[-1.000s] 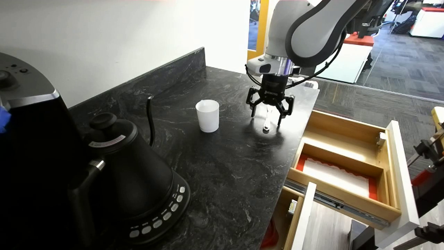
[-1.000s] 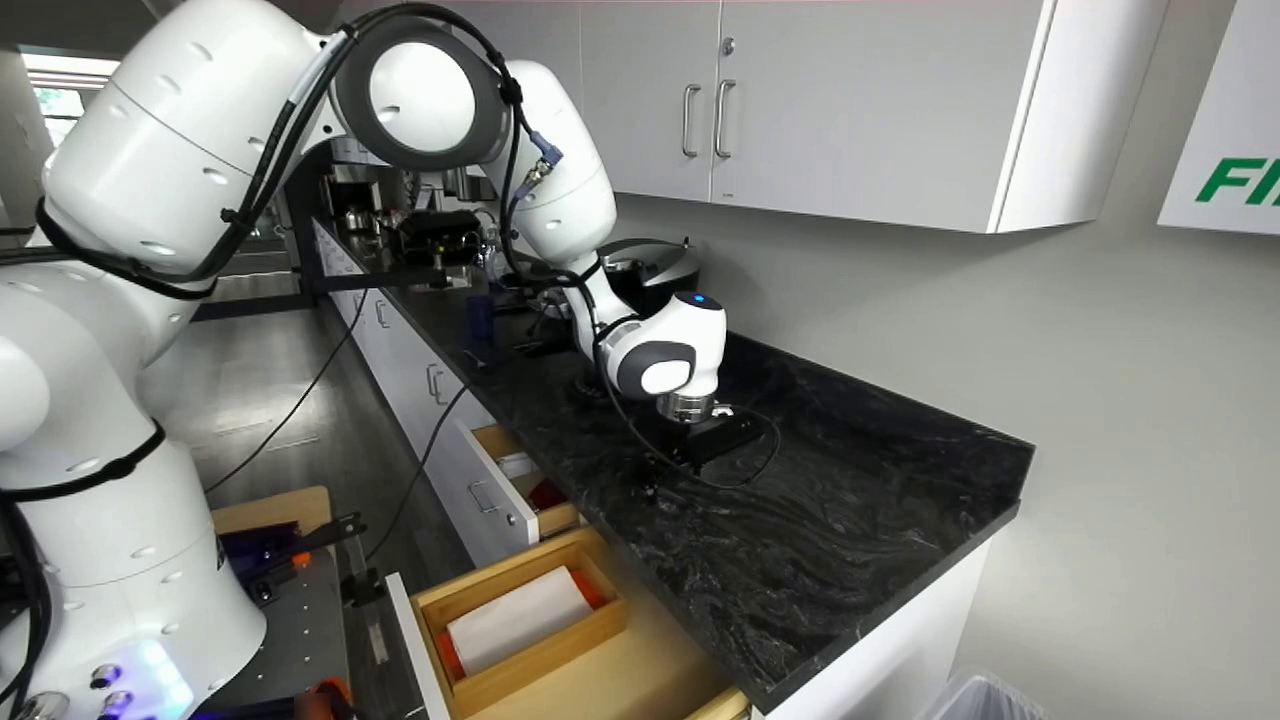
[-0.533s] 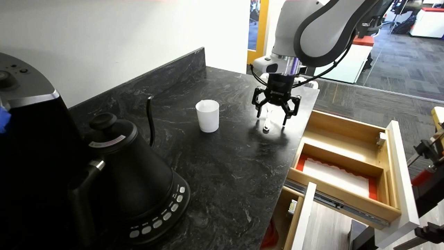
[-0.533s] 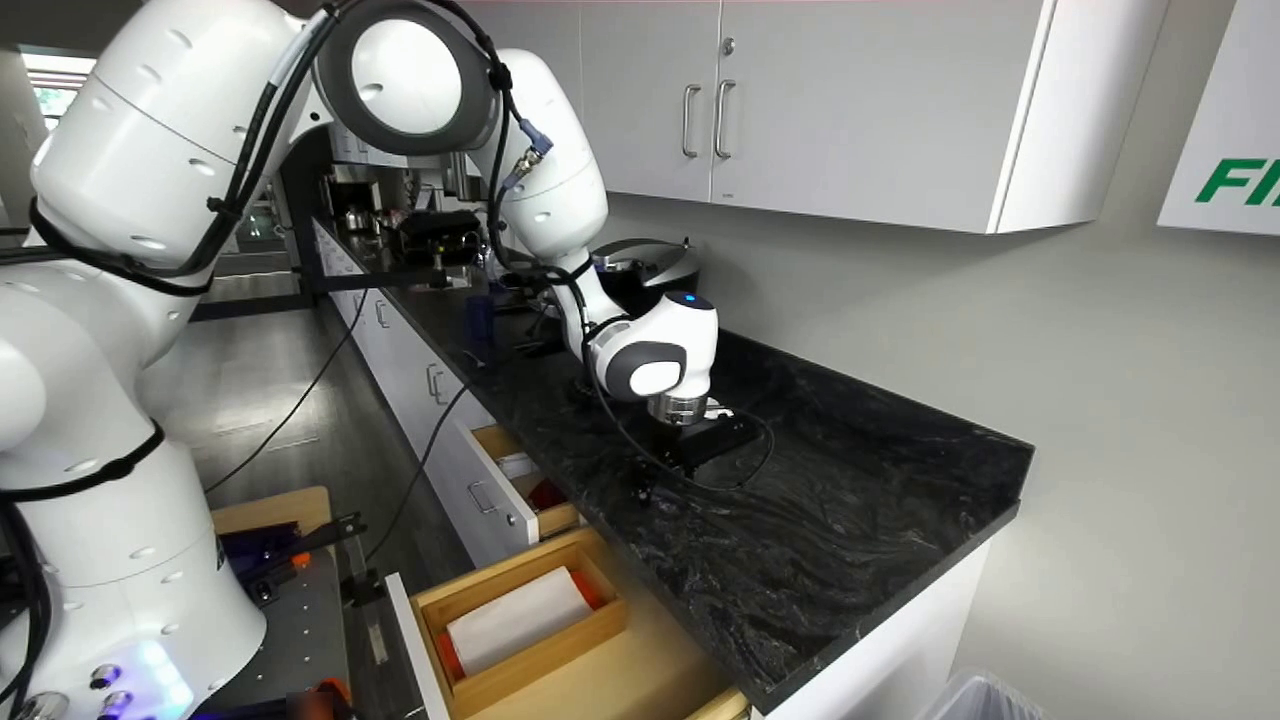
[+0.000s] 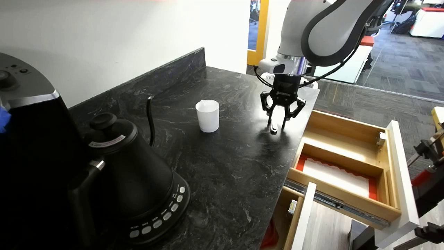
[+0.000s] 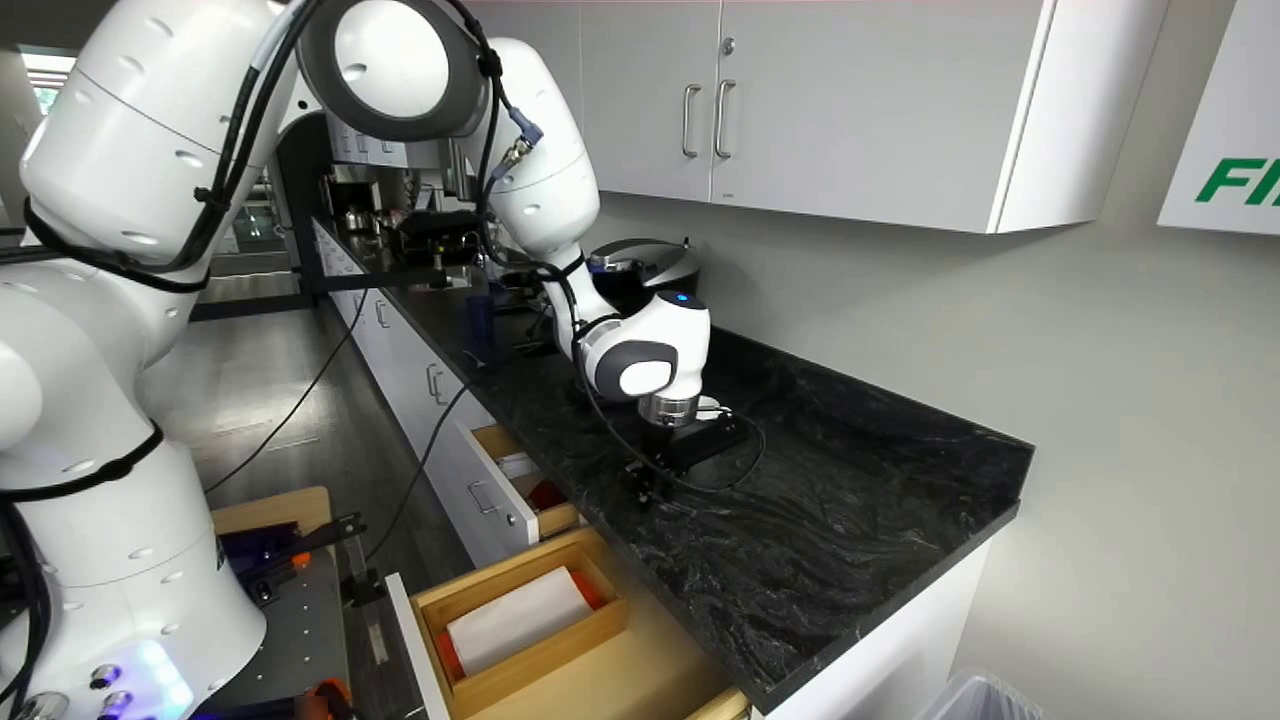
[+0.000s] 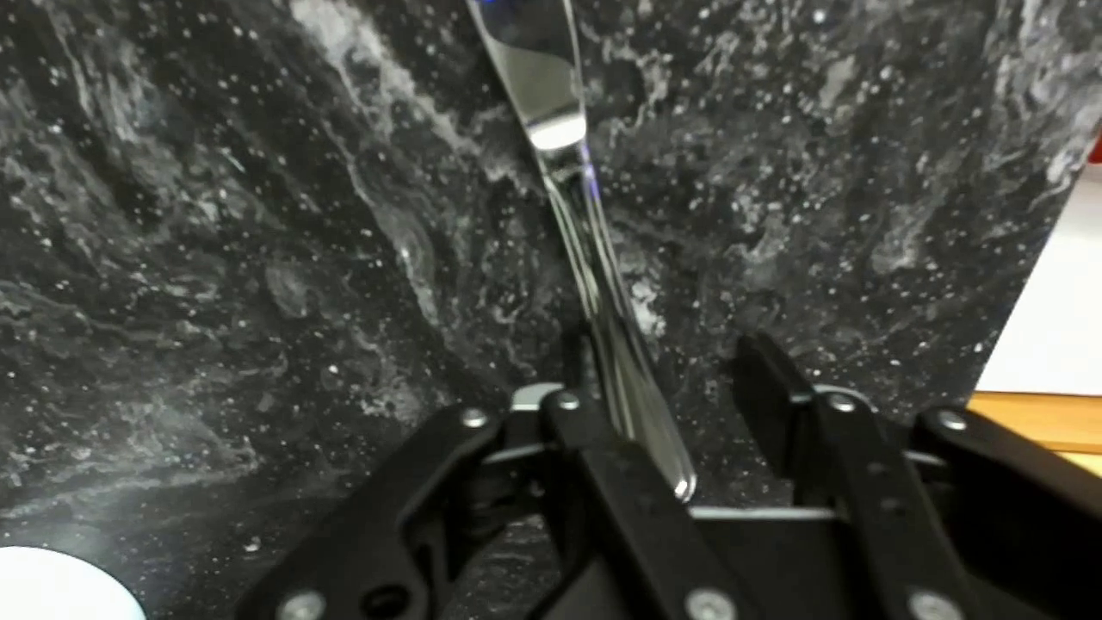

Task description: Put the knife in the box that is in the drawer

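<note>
One long black countertop [image 5: 225, 166] with grey veins spreads beneath the black metal two-fingered pincer [image 5: 276, 125], which one white jointed robot arm [image 6: 130, 430] carries from above. In an exterior view, one pale wall cabinet [image 6: 850, 110] with two upright metal handles [image 6: 687, 122] hangs higher than the pincer; well to its right, a white board [image 6: 1240, 100] cut by the frame reads "FI" in green. Two drawers stand open lower than the pincer: one wide shallow drawer of light wood [image 5: 403, 170] and one narrower wooden drawer [image 5: 305, 215] with a white front. The wide one holds one rectangular light-wood box [image 6: 545, 655] with a white sheet [image 6: 520, 620] over red inside. One matte black kettle [image 5: 135, 180] stands nearer the camera than the pincer; the print on its label [image 5: 107, 141] is too small to read. One plain white cup [image 5: 208, 118] stands upright near the pincer. One slim silver metal knife [image 7: 594, 250] lies on the countertop under the pincer, long axis passing between the fingers [image 7: 775, 379]; in the wrist view its rounded handle end points back toward the pincer's base, its blade away, up and slightly left. The fingers stand apart, the handle between them, just beside the finger on that view's left; whether they touch cannot be told.
</note>
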Tool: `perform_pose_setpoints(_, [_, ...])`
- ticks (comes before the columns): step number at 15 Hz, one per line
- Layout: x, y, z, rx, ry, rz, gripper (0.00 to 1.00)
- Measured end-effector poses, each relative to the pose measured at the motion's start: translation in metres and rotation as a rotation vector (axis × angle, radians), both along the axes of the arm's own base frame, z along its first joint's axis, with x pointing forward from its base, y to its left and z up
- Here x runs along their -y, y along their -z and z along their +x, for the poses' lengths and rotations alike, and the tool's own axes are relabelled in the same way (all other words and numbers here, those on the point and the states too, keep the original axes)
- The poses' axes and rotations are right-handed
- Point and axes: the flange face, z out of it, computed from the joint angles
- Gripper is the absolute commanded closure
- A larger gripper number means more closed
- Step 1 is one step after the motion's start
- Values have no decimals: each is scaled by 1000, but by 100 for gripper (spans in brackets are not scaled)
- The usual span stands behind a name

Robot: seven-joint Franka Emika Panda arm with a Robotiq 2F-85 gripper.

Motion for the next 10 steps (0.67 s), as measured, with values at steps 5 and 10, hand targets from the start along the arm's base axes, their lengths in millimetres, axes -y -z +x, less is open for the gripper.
perform_pose_setpoints(5, [0,-2,-7,-3,-26,-3,92])
perform_pose_setpoints(10, [1,-2,-10,-5,-30,-5,92])
